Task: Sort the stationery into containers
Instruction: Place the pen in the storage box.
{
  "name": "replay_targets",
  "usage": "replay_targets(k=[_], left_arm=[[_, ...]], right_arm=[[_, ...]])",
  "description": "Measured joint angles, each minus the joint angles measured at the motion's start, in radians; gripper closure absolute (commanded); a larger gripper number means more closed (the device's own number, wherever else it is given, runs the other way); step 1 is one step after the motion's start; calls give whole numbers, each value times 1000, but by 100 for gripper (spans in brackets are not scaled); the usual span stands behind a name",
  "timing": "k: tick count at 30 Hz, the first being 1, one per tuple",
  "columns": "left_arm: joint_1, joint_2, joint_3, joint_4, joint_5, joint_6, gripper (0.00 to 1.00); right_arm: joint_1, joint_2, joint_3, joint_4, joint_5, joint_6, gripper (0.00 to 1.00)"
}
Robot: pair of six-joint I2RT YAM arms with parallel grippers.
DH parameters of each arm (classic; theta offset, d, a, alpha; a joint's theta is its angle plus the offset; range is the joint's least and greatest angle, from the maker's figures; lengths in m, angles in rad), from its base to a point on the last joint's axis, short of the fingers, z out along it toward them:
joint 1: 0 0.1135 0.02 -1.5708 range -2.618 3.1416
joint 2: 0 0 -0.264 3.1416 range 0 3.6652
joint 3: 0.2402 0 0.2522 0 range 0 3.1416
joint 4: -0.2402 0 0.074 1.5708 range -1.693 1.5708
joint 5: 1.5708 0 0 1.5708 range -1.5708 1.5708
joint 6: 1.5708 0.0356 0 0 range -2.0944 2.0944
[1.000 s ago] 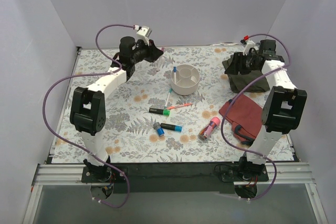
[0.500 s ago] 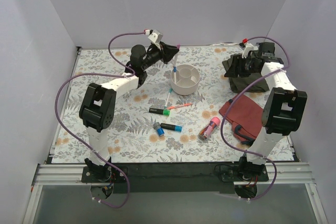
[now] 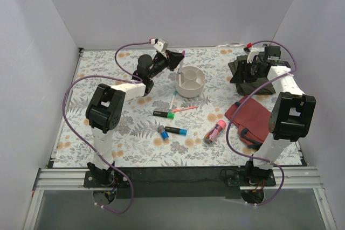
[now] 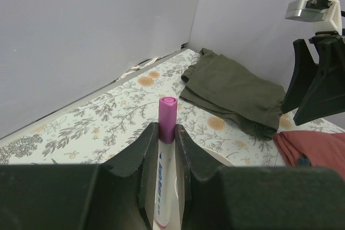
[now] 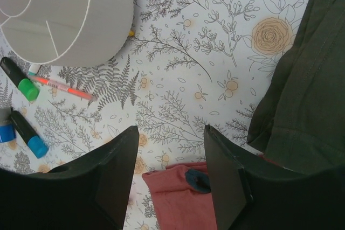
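Brings the pink-capped white pen in from the nine-o'clock side, much nearer than a second ago, to just above the ten-o'clock rim of the ribbed off-white cup. Grips it just below the cap in the left gripper, jaws drawn together on the barrel, cap poking out past the fingertips.

Looks light, stiff and smooth. Probably swivels or slides between flat pads if pinched off-centre. Best taken across the barrel near the middle, never by the cap, which may pull off. Needs no gentleness beyond that; seems hardly fragile.

Leaves still unsorted on the floral mat, from five to seven o'clock of the cup: an orange-pink pen, a green-capped black marker, a blue-capped black marker, a grey-blue stub and a fat pink marker. Likely rounder and easier to clamp than the thin pens.

Shows the right gripper with fingers apart and empty at three o'clock of the cup, by the dark green cloth, a red cloth nearer the bases.
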Motion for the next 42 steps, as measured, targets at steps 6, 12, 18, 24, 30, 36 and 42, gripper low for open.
replay_targets(k=[6, 12, 18, 24, 30, 36, 42], left_arm=[[0, 1, -31, 20, -24, -8, 100], [0, 26, -33, 32, -52, -16, 100], [0, 65, -45, 22, -84, -19, 87], [0, 65, -58, 10, -107, -24, 64], [0, 65, -64, 2, -127, -26, 59], [2, 5, -113, -58, -167, 4, 54], [41, -284, -163, -302, -188, 119, 43]], right_arm=[[1, 0, -1, -17, 3, -3, 40], [1, 13, 15, -20, 3, -4, 40], [1, 30, 22, -21, 2, -3, 40], [1, 48, 22, -21, 2, -4, 40], [1, 67, 35, -21, -6, -3, 40], [1, 75, 53, -18, -13, -3, 40], [1, 75, 54, -4, -32, -1, 40]])
